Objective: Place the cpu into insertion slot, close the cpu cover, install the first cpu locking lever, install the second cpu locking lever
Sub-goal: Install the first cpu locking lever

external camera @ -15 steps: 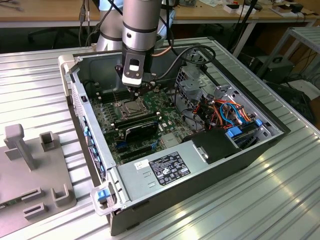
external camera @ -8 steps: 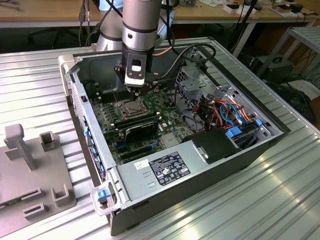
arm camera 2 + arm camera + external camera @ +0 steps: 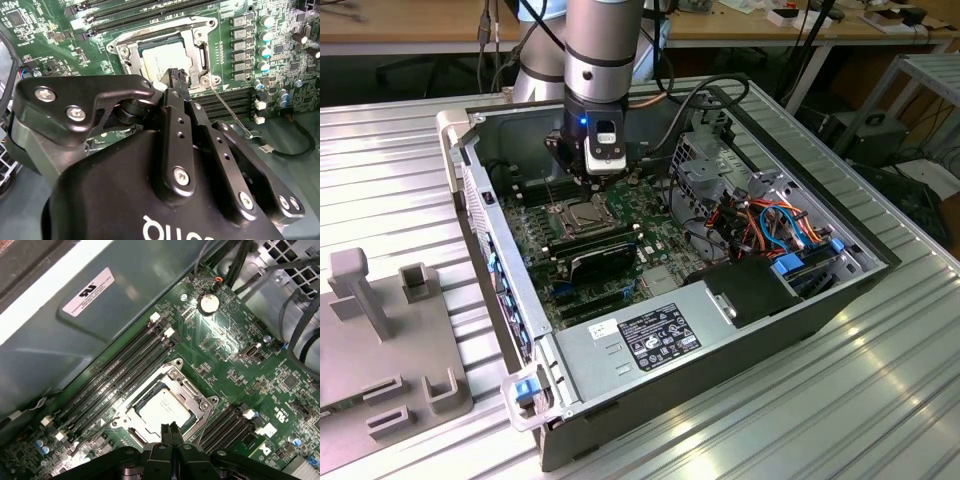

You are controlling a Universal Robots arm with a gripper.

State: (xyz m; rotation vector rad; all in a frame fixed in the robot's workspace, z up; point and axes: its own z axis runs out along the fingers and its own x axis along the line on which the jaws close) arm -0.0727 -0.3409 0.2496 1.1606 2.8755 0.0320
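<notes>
Hovering low over the green motherboard [image 3: 240, 350], the black two-finger gripper [image 3: 169, 432] shows its fingers pressed flat together, with only a thin seam between them and nothing held.

Just ahead of the tips sits the cpu [image 3: 162, 410], a small flat square chip with a dull silver-beige metal top. It lies in the insertion slot [image 3: 160, 43], whose dark edge shows along one side of the chip.

The cpu cover [image 3: 192, 390], a thin silver metal frame plate with a large square window, lies down flat around the chip, and its rim borders all four edges. In the second wrist view the fingertips [image 3: 172, 77] hang over the edge of the cover nearest the tool; whether they touch it cannot be told.

A thin silver wire locking lever [image 3: 231, 112] slants out from the cover's corner just beside the tool. Its hooked free end stands clear of the frame and reaches past a short bank of long black memory slots [image 3: 225, 422] close to the fingers. A longer bank of the same slots [image 3: 120, 375] runs on the far side of the socket from the tool.

In the exterior view the gripper [image 3: 592, 185] stands inside the open grey metal computer case [image 3: 740, 370], with open room above it and the case walls well apart from it. A bundle of coloured cables [image 3: 775, 225] lies well apart, toward the exterior view's right.
</notes>
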